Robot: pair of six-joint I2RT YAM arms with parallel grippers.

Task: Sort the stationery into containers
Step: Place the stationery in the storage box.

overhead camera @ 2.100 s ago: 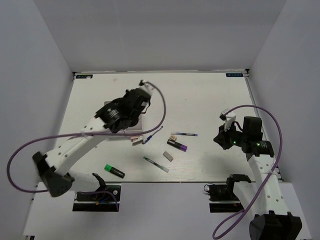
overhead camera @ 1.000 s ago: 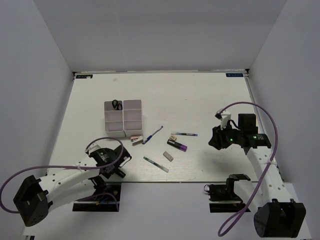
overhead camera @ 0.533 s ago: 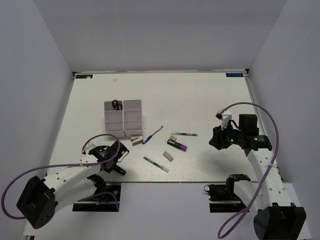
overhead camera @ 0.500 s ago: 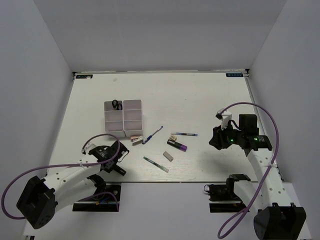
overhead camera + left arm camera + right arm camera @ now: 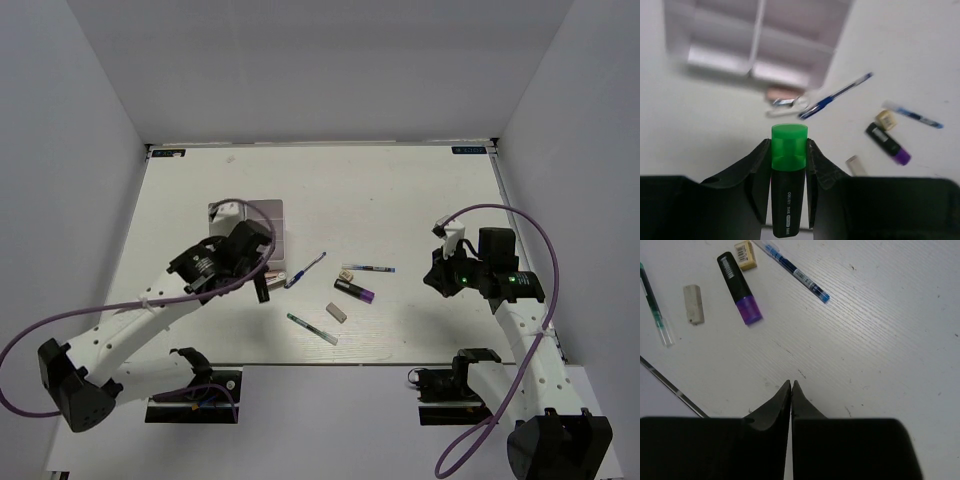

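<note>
- Two fingers of your left gripper point(image 5: 788, 148) are clamped on the green-capped marker point(image 5: 788, 195), cap pointing toward the trays point(image 5: 788, 76) just beyond.
- Your right gripper point(image 5: 791, 386) is pressed fully closed, holding nothing; the purple-capped marker point(image 5: 740, 288) lies off to its left.

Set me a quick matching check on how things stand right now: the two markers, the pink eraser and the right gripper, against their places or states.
1. green-capped marker
2. purple-capped marker
3. pink eraser
4. right gripper

A. shut, holding nothing
B. lying on the table beside the beige eraser
C. clamped in the left gripper
D. on the table just in front of the trays

Pairs: 1-C, 2-B, 3-D, 4-A.
</note>
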